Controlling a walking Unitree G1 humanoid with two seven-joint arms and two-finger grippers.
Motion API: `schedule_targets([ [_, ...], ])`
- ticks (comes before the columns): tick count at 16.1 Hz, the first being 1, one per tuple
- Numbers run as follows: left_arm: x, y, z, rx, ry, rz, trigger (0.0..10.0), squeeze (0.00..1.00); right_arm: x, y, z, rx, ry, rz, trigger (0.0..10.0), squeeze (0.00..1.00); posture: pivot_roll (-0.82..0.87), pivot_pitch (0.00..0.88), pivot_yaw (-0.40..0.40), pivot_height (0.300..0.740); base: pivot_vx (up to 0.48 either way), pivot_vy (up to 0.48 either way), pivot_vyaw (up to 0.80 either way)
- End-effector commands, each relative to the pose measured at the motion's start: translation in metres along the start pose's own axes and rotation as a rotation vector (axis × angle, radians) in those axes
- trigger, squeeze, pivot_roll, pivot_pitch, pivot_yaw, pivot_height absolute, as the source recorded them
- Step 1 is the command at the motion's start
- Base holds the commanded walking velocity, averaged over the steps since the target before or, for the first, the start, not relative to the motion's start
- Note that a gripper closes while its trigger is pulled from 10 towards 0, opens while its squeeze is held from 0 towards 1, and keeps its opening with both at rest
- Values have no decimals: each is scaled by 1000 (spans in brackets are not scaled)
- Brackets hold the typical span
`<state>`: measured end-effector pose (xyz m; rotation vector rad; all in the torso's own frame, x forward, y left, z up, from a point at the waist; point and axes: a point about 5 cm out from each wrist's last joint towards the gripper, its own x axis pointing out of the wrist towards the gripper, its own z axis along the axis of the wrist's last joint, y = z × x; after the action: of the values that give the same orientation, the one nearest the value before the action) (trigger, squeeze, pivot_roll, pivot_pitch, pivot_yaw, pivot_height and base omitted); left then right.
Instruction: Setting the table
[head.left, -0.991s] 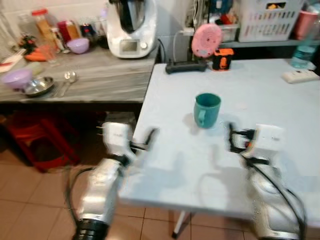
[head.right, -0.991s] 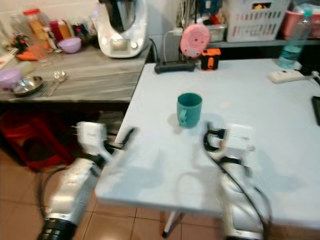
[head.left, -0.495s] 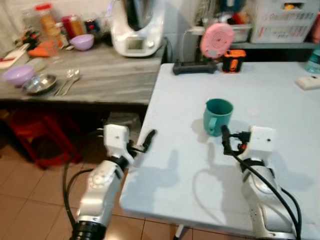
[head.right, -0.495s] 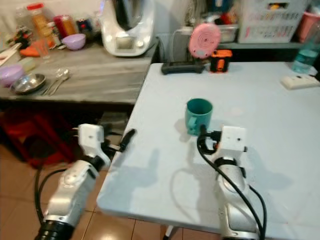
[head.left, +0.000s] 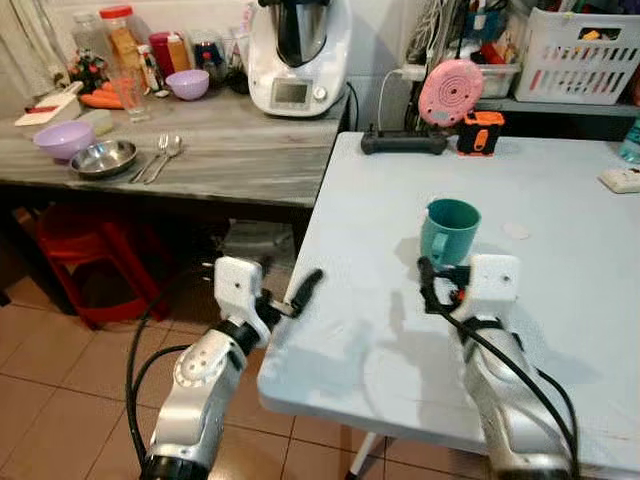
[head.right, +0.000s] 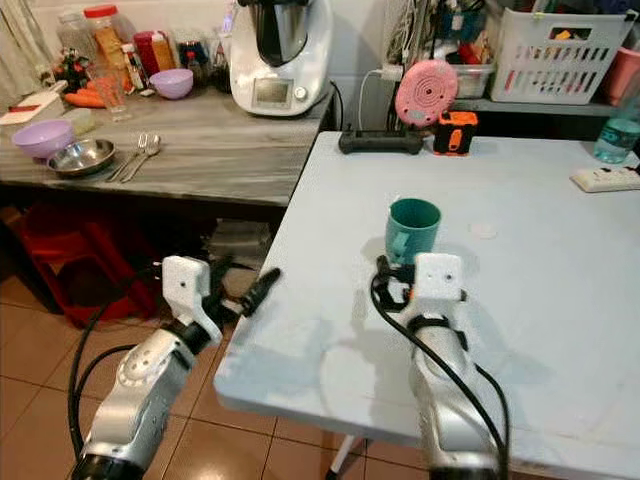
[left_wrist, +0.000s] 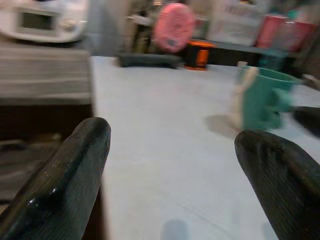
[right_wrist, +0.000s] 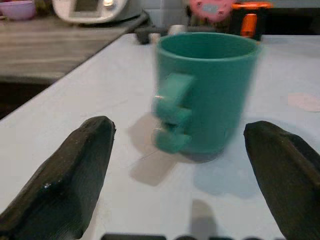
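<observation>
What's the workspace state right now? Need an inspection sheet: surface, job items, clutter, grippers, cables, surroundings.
Surface: pale blue table, mostly bare near the robot.
Job's things: green mug upright on the table, handle toward the robot; spoons, steel bowl and purple bowl on the grey counter.
Clutter: pink round gadget, orange device, power strip at the table's far side.
Grippers: right gripper open, just short of the mug, not touching; left gripper open at the table's left edge, holding nothing.
Cables: black cables along both arms; cords behind the table.
Surroundings: white kitchen machine, jars, white basket, red stool under the counter, tiled floor.
</observation>
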<state>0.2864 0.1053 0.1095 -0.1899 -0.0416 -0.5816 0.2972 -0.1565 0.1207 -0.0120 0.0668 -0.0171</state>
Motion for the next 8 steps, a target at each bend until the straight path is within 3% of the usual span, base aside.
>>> schedule_targets([
  [1,0,-4,4,4,-9,-45,10000,0,5,5,1,-17,12,5,10000,0,-133,27,52,740,0,0,0],
  [3,-2,-11,-1,-10,14,-95,10000,0,16,8,4,35,33,-20,10000,0,-133,27,52,740,0,0,0],
  [5,-2,-13,-1,-10,16,-113,10000,0,26,13,12,11,11,-13,10000,0,-131,35,54,740,0,0,0],
  [8,-4,-20,0,-45,25,-186,10000,0,37,6,14,-12,30,-88,10000,0,-123,38,48,740,0,0,0],
])
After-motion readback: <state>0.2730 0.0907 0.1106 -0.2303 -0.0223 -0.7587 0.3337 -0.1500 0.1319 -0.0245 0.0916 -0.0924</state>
